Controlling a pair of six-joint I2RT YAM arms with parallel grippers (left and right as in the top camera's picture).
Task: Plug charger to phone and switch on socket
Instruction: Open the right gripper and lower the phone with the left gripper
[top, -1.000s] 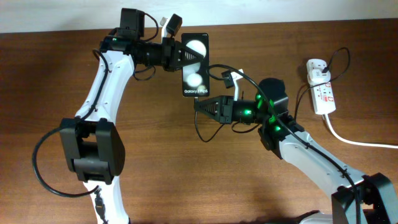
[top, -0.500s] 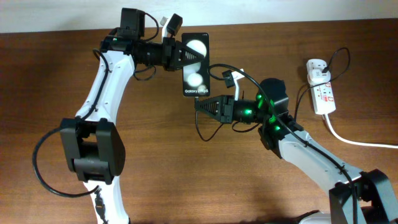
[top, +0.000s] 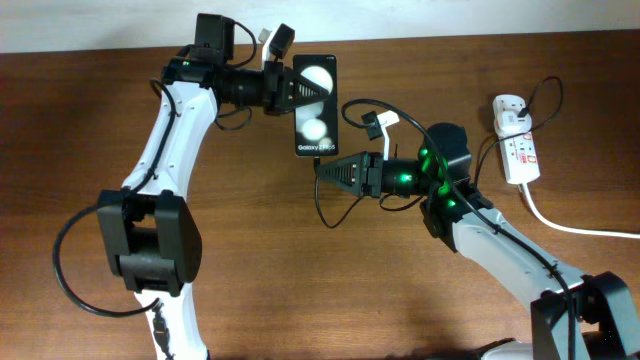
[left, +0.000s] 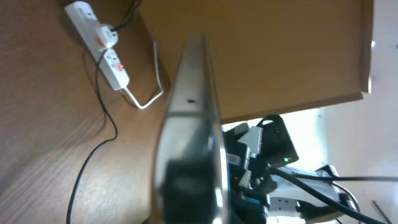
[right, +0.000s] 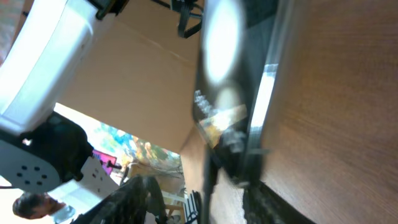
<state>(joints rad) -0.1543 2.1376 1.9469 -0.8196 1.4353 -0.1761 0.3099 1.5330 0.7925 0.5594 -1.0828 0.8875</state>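
plug not yet seen home, switch untouched

the left hand (top: 296, 88) is closed on the phone (top: 315, 105), gripping it by its left edge at the far middle of the surface (top: 300, 290), with the two white spots and the lettering facing up. the left wrist view shows the phone edge-on, so it looks to be held clear of the surface, though i cannot be sure.

the right hand (top: 328, 170) is opening its fingers, and i judge it is letting go of the tip of the charger (top: 317, 205), whose thin black cable loops away toward the near side just beside it. that tip sits just at the near short edge of the phone, where the port would be. whether the connector is in, or only lined up, cannot be told: the overhead view is too small there and the right wrist view is blurred.

so the phone is in hand and the charger brought up to it. the seating of the plug is, not yet sure.

the socket (top: 520, 150) lies well apart at the far right, with no hand near it. its switch looks untouched. whether it is on or off i cannot tell from the red marks. that step is left to do.

counted: one phone, one charger, one socket, one white plug (top: 509, 106) seated in its far end, one thick white cord (top: 560, 224) running off right, and two hands.
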